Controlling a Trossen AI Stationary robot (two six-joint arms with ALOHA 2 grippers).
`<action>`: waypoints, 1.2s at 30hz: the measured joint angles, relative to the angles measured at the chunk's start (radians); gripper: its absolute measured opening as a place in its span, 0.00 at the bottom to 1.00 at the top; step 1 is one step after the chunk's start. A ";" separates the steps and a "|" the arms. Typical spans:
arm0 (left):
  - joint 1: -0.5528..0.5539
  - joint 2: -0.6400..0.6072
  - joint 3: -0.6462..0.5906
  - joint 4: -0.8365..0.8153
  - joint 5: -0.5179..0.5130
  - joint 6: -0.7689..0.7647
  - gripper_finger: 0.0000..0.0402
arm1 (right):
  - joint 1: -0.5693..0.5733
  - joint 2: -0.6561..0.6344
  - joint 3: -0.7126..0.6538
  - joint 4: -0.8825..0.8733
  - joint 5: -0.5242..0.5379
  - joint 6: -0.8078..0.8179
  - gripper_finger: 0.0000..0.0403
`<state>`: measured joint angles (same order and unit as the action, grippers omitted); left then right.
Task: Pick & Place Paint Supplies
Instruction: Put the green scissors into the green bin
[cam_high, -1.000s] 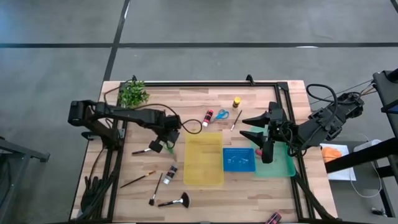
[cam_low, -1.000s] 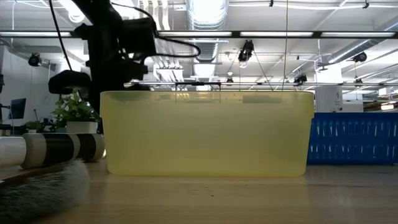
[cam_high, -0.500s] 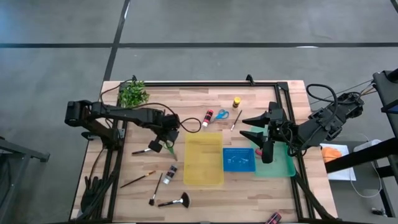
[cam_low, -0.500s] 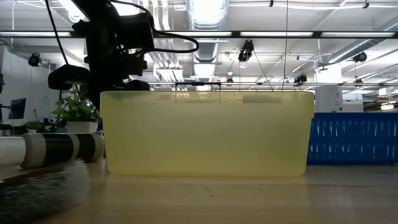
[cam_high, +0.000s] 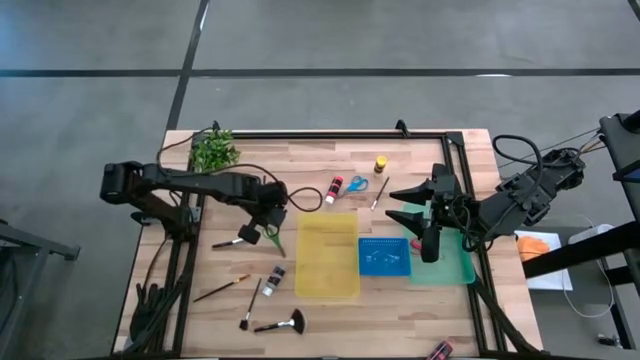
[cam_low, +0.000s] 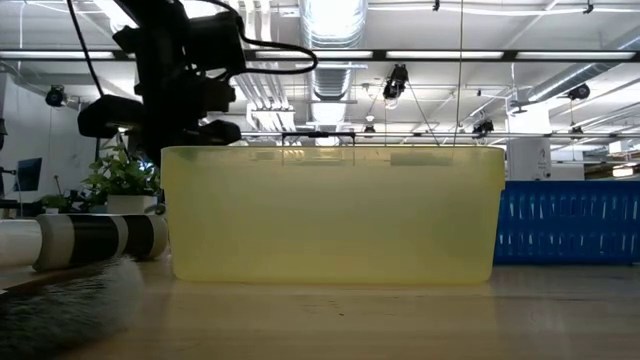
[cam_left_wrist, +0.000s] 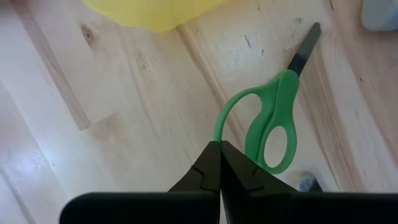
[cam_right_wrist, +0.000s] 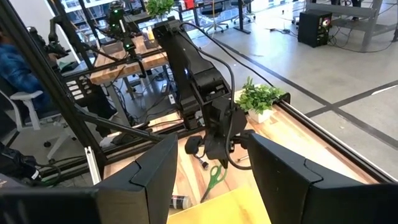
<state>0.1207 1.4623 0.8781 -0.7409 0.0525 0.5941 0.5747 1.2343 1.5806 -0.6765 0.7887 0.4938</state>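
My left gripper (cam_high: 265, 222) is shut on the green-handled scissors (cam_high: 272, 239), just left of the yellow tray (cam_high: 328, 255); the right wrist view shows them hanging under it (cam_right_wrist: 214, 177). My right gripper (cam_high: 397, 202) hovers open by the green tray (cam_high: 445, 262), touching nothing. A red bottle (cam_high: 333, 188), blue scissors (cam_high: 357, 184), a yellow bottle (cam_high: 380, 163) and a thin brush (cam_high: 380, 192) lie toward the far side. More brushes (cam_high: 232, 240) (cam_high: 222, 290), a black bottle (cam_high: 274, 278) and the fan brush (cam_high: 283, 322) lie nearer. My left gripper pinches the rim of one green handle loop (cam_left_wrist: 219, 134) between its two shut fingertips, coming from above. The scissors hang tilted below the fingers with the blades (cam_left_wrist: 306, 46) pointing away and down. Whether the blade tip touches the table, I cannot tell.
The blue tray (cam_high: 384, 256) sits between the yellow and green trays. A leafy plant (cam_high: 213, 150) stands at the far left corner. A black frame rail (cam_high: 330, 135) runs along the far edge. A red item (cam_high: 440, 350) lies at the near edge. In the low view the yellow tray's wall (cam_low: 330, 215) fills the middle.
My left gripper has risen a little, still shut on the green scissors. My right arm has kept still.
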 joint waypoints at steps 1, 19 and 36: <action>0.000 -0.005 0.000 0.000 0.000 0.000 0.00 | 0.000 0.000 0.000 0.000 0.000 -0.002 0.48; 0.000 -0.034 0.000 -0.004 -0.007 -0.019 0.00 | -0.013 -0.002 -0.064 0.001 -0.022 0.092 0.48; -0.002 -0.043 0.000 0.000 -0.086 -0.046 0.00 | -0.250 -0.001 -0.336 0.219 -0.462 0.189 0.48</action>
<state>0.1192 1.4195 0.8783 -0.7404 -0.0333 0.5484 0.3247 1.2335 1.2445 -0.4573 0.3271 0.6827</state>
